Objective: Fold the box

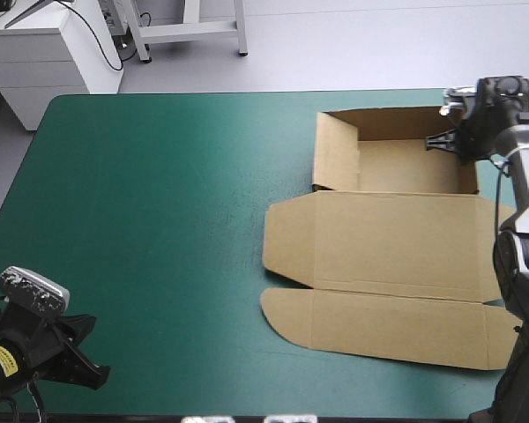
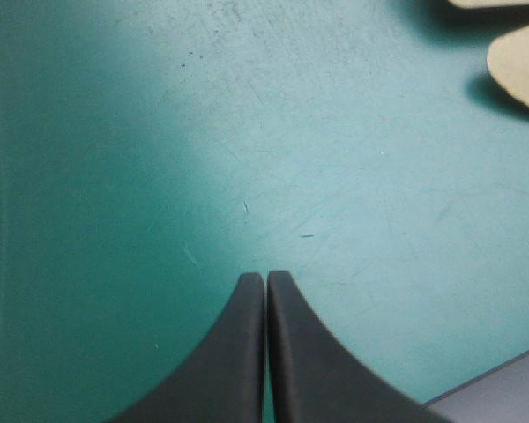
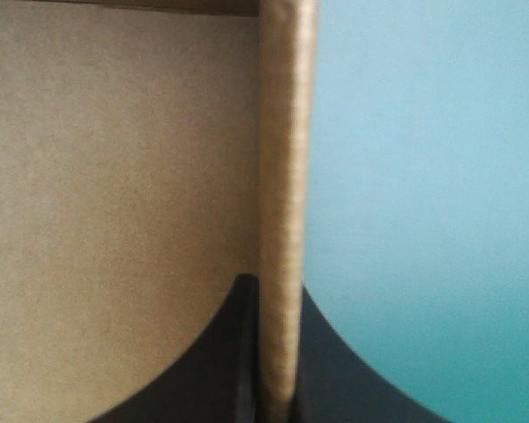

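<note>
Right gripper (image 3: 278, 295) is clamped on a raised wall of the box (image 1: 383, 242), one finger inside the tray and one outside. Only the right wrist view shows that; the high view just puts it at the tray's far-right corner. Box is on the table's (image 1: 159, 220) right half, lid flat toward the near edge, with open teal-green cover to the left. Left gripper (image 2: 266, 280) has fingers pressed together over bare cover at the near-left corner.

Pale grey floor (image 1: 353, 44) beyond the teal-green table (image 1: 159, 220); a white cabinet (image 1: 53, 53) (cables (image 1: 101, 40) trailing) stands far left.
</note>
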### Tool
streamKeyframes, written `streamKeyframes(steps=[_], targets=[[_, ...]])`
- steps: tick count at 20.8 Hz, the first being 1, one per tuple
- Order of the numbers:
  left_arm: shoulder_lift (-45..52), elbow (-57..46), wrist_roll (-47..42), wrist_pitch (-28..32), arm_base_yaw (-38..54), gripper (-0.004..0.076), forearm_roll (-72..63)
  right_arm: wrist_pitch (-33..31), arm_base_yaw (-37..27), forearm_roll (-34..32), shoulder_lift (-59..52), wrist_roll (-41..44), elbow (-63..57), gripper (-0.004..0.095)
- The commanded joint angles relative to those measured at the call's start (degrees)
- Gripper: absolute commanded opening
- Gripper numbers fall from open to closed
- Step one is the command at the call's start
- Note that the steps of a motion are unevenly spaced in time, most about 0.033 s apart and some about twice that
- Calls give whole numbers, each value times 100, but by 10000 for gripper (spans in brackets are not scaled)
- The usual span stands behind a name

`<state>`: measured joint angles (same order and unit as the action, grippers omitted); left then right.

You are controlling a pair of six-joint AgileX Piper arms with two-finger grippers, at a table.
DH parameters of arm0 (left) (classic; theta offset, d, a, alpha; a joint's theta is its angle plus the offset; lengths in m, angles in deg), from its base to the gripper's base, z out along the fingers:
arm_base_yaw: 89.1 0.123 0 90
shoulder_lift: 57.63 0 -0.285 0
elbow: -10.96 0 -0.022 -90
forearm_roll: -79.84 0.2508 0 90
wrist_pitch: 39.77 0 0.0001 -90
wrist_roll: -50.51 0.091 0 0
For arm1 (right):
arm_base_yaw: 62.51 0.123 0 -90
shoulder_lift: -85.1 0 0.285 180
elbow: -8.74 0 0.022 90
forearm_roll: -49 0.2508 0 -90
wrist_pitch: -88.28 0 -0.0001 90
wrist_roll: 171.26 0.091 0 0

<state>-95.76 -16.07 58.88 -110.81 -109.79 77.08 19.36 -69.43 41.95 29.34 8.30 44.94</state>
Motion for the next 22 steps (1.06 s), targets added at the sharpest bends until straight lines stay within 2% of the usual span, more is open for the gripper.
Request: streamKeyframes(steps=[1,2,5,7,11,14,15,17,18,20,22], targets=[[-51,116,-63,101,-38,-8,-15,116,-748,-240,-325,-106,209,-20],[-51,91,-63,129,-38,-8,-15,116,-906,-225,-325,-103,209,-20],[-51,-51,-63,170,-38,-8,-15,152,-1775,413,-310,-193,209,-20],[-51,-75,-63,170,-38,-8,-15,138,-2164,495,-270,-172,209,-19],[-51,-75,-63,229,-38,-8,-15,86,-2581,590,-242,-47,199,-19],[-51,-75,-54,297,-38,-8,-15,135,-2622,277,-242,100,199,33],[-51,-75,-54,297,-38,-8,-15,135,-2622,343,-242,100,199,79],[-51,-75,-54,297,-38,-8,-15,135,-2622,492,-242,44,199,261],[-51,-75,-54,297,-38,-8,-15,135,-2622,535,-242,-60,199,387],[-51,-75,-51,297,-38,-8,-5,124,-2622,525,-242,-65,199,704],[-51,-75,-51,297,-38,-8,-5,124,-2622,525,-242,-54,199,867]])
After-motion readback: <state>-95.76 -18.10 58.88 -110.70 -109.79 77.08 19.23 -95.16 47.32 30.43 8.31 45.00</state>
